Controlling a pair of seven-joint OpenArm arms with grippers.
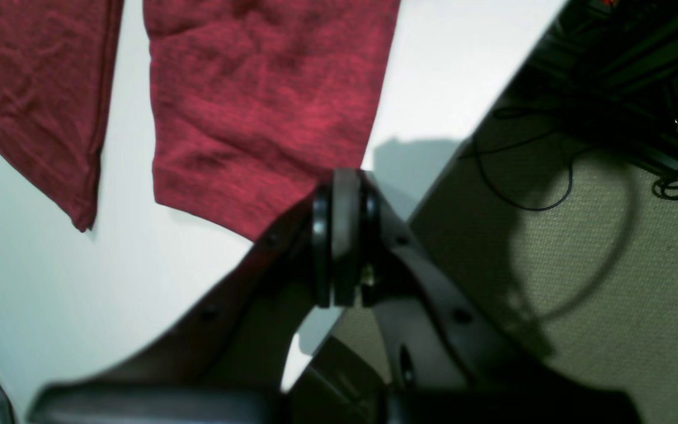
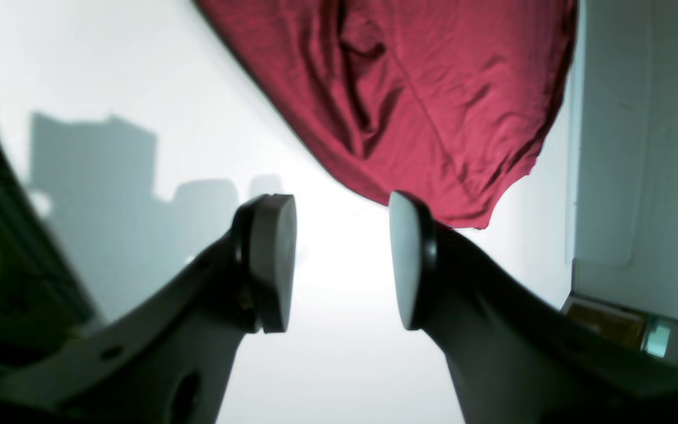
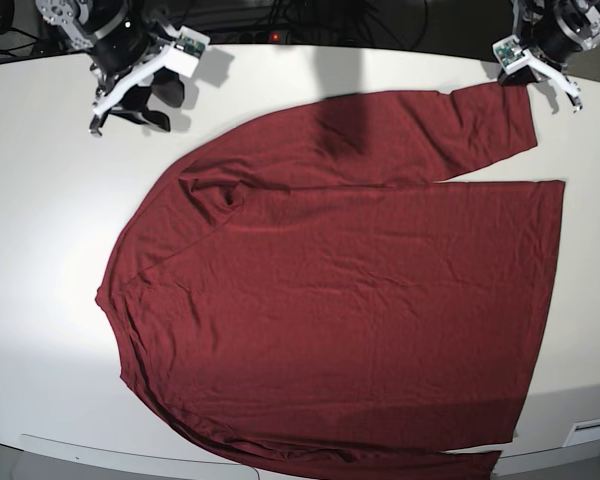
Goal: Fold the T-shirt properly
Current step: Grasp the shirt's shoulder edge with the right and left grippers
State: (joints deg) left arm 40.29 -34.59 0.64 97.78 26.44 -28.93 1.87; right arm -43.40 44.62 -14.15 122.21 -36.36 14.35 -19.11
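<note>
At the far right, left gripper (image 1: 346, 235) hovers shut and empty above the T-shirt (image 3: 340, 300) sleeve cuff; right gripper (image 2: 342, 259) waits wide, empty.

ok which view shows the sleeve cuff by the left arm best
The left wrist view: the dark red shirt's sleeve cuff is large in the frame, its corner under the shut left pincer. Base shows it small; right wrist misses it.
</note>
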